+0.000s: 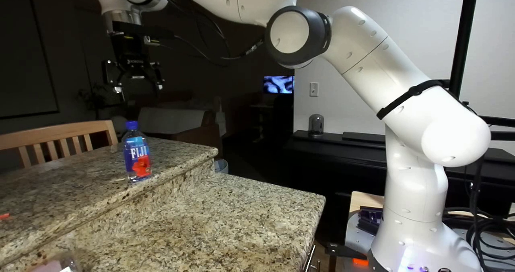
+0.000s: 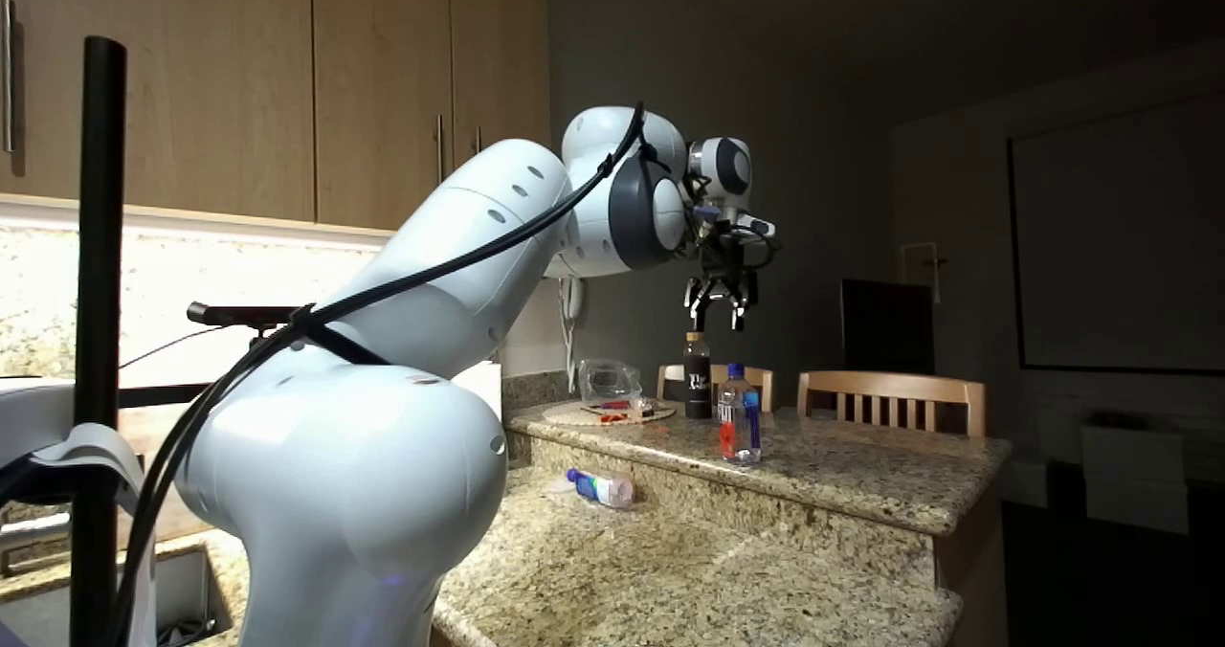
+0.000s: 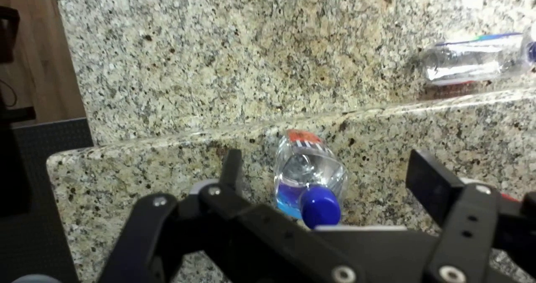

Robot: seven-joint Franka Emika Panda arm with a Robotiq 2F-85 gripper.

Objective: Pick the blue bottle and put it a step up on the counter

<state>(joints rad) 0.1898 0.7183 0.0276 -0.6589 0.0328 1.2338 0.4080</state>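
in an exterior view, upper left, i have my black two-fingered gripper (image 1: 139,88) spread wide; below, apart from it, a clear plastic blue-capped bottle (image 1: 137,155) stands upright on the raised speckled granite bench (image 1: 80,181).

In an exterior view the white arm (image 1: 374,64) rises from its base (image 1: 418,240), bends at the elbow (image 1: 289,32) and stretches onward to the wrist (image 1: 124,17). Beneath it the tool (image 3: 331,178) hangs pointing down; in the wrist view its black fingers (image 3: 232,170) stand wide apart, pads (image 3: 431,186) facing each other.
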